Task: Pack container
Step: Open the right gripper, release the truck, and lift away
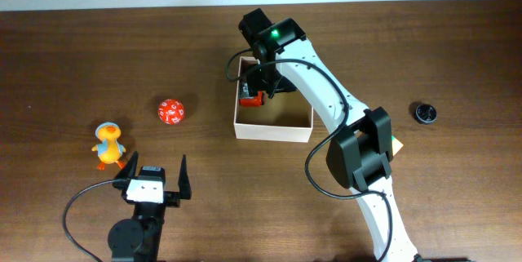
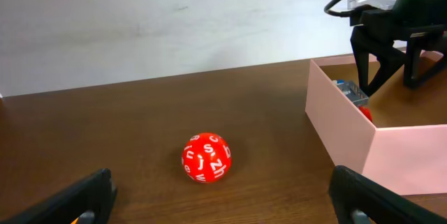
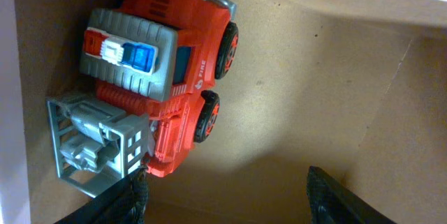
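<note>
The container [image 1: 273, 130] is a square shallow box with white walls and a tan inside, at the table's middle; its pale wall shows in the left wrist view [image 2: 349, 130]. A red fire truck toy [image 3: 164, 77] lies inside it at the left wall, also seen from overhead [image 1: 249, 97]. My right gripper [image 3: 223, 196] is open inside the container, its left finger beside the truck's grey ladder end. My left gripper [image 1: 155, 182] is open and empty near the front edge. A red lettered ball [image 2: 206, 158] lies ahead of it [image 1: 171, 112]. An orange and yellow duck toy [image 1: 108, 145] stands at the left.
A small black round object [image 1: 423, 113] lies at the right. A yellow-green bit [image 1: 396, 144] shows under the right arm. The right arm reaches from the front right across the container. A pale wall stands behind the table [image 2: 140, 21].
</note>
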Controlling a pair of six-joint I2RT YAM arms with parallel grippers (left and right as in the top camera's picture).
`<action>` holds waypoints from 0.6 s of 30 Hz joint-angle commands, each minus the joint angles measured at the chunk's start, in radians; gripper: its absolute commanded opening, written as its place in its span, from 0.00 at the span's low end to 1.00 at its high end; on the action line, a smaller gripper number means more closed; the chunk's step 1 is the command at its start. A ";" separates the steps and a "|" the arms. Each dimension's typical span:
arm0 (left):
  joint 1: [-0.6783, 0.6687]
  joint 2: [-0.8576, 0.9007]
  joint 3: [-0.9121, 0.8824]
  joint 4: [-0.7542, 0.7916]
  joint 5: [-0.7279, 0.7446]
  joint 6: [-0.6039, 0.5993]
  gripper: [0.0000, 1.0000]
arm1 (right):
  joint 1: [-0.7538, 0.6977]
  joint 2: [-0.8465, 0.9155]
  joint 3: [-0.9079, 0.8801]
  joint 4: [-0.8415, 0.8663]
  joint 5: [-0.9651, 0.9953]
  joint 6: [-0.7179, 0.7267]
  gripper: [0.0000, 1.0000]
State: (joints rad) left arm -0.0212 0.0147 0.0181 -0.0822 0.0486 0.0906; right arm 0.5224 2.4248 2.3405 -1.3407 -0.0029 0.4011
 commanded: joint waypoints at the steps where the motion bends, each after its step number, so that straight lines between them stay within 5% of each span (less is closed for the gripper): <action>1: -0.002 -0.008 -0.006 0.000 0.000 0.020 0.99 | 0.000 0.012 0.005 0.007 -0.001 0.018 0.67; 18: -0.002 -0.008 -0.006 0.000 0.000 0.020 0.99 | -0.003 0.011 0.008 -0.006 0.158 0.010 0.68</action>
State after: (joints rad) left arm -0.0212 0.0147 0.0181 -0.0818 0.0486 0.0906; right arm 0.5224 2.4248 2.3402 -1.3495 0.1131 0.4122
